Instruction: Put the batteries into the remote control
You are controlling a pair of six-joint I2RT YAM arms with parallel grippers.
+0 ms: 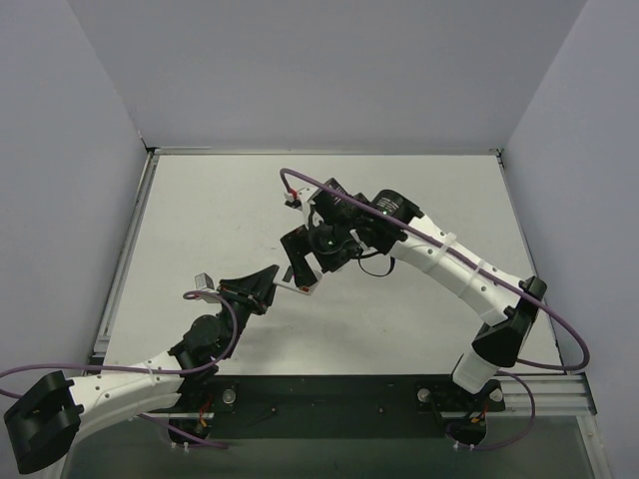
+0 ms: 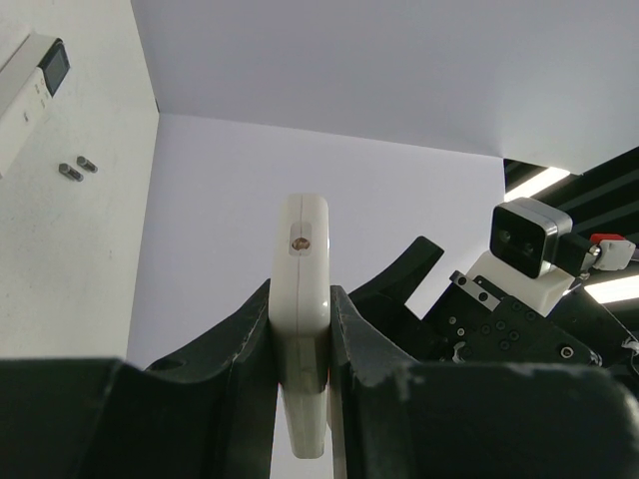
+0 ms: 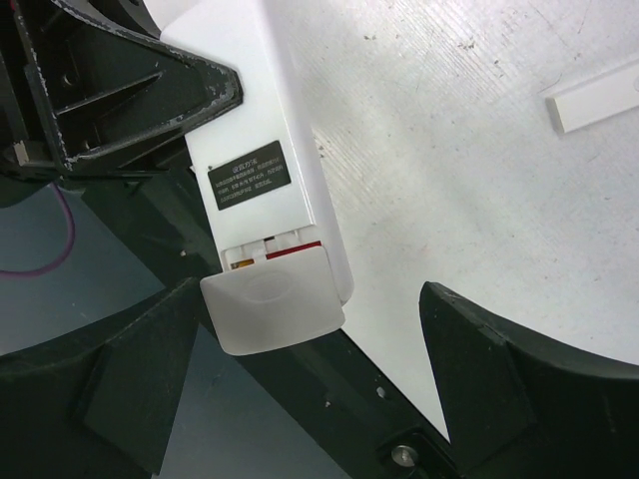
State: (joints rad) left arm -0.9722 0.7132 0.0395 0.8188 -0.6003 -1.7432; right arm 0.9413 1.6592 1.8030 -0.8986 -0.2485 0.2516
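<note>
My left gripper (image 2: 303, 329) is shut on the remote control (image 2: 303, 299), which it holds edge-on above the table. The right wrist view shows the remote's white back (image 3: 270, 120) with its small dark label (image 3: 250, 175). The white battery cover (image 3: 272, 311) is slid partly off the end, and a red strip (image 3: 295, 246) shows in the slot. My right gripper (image 3: 315, 349) is open and its fingers straddle the cover's end. Two tiny dark cylinders, the batteries (image 2: 72, 172), lie on the table to the right of my left gripper. In the top view both grippers (image 1: 268, 287) (image 1: 305, 261) meet mid-table.
A longer, slimmer white remote with a dark screen (image 2: 30, 85) lies on the table near the batteries. A white bar (image 3: 594, 95) lies on the table at the right wrist view's upper right. Grey walls enclose the white table (image 1: 419, 180) on three sides.
</note>
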